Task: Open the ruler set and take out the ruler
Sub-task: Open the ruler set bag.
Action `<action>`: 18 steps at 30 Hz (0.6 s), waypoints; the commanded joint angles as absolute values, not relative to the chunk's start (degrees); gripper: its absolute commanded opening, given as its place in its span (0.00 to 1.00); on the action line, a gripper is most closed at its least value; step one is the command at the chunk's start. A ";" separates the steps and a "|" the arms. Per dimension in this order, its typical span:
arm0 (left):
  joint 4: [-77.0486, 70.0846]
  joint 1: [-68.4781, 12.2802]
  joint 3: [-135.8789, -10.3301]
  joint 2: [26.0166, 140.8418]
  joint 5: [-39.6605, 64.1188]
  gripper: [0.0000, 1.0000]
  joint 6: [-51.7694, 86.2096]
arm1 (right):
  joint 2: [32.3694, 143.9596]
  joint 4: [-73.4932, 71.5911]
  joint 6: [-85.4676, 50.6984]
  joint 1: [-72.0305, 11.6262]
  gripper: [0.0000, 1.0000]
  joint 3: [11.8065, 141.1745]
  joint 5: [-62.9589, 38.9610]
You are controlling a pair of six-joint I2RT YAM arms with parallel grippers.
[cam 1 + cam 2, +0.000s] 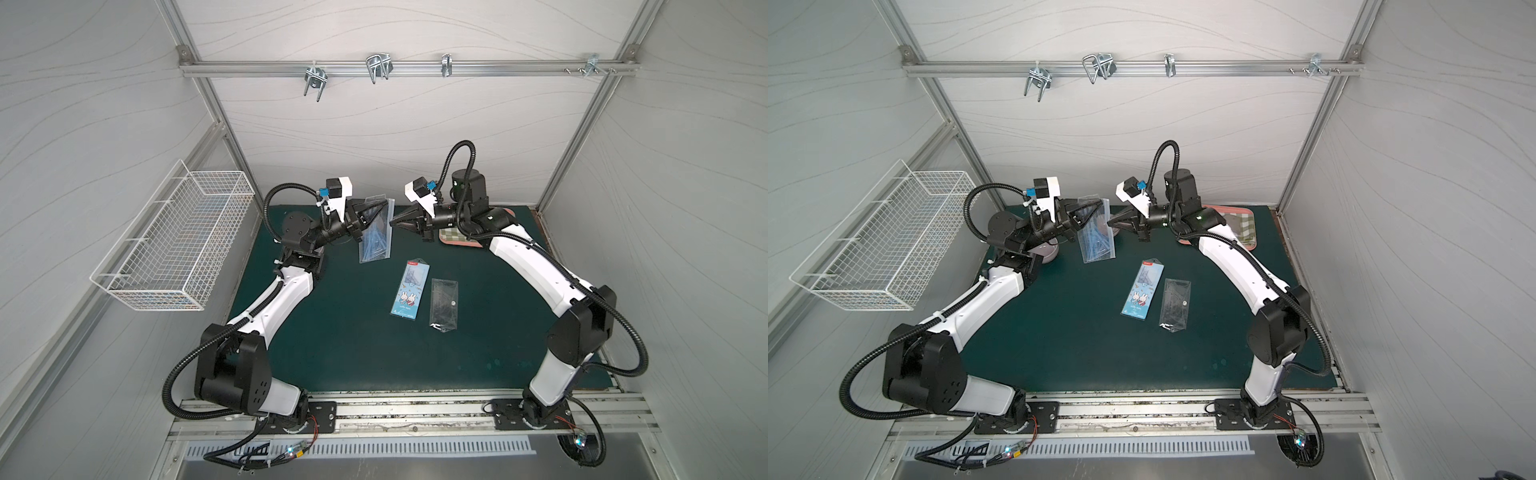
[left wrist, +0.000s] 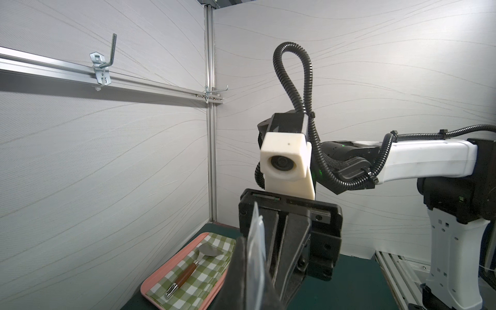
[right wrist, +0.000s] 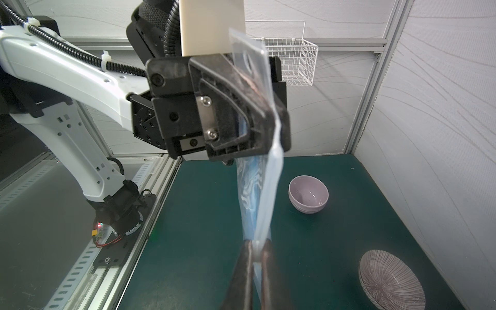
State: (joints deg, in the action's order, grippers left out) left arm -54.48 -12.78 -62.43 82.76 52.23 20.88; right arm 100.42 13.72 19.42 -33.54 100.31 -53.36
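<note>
Okay, both grippers are clamped on the clear pouch w/ blue rulers inside: left gripper pinches its upper part, right gripper nips an edge. Pouch hangs clear of the mat, beyond the bunny pack toward the back wall. Best bet, imo: left holds firm, right peels the flap away slowly, no jerks, or the film prob slips & rulers spill. Writing: bunny pack has a red tag & small print, too tiny to read; none visible on pouch.
</note>
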 commanded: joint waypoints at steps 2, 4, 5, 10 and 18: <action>-65.97 -12.40 -68.40 80.60 48.30 0.00 23.07 | 101.37 18.20 19.75 -34.25 0.00 98.21 -52.94; -66.22 -12.22 -68.51 80.38 48.16 0.00 23.29 | 101.43 18.19 19.65 -34.25 0.00 98.26 -53.08; -66.39 -12.22 -68.71 80.29 47.97 0.00 23.42 | 101.42 18.20 19.60 -34.33 0.00 98.11 -53.07; -66.76 -11.82 -69.49 79.90 47.38 0.00 23.80 | 101.51 18.18 19.52 -34.36 0.00 98.03 -53.16; -67.66 -11.10 -71.18 79.98 46.45 0.00 24.78 | 101.78 18.10 19.35 -34.49 0.00 97.62 -53.19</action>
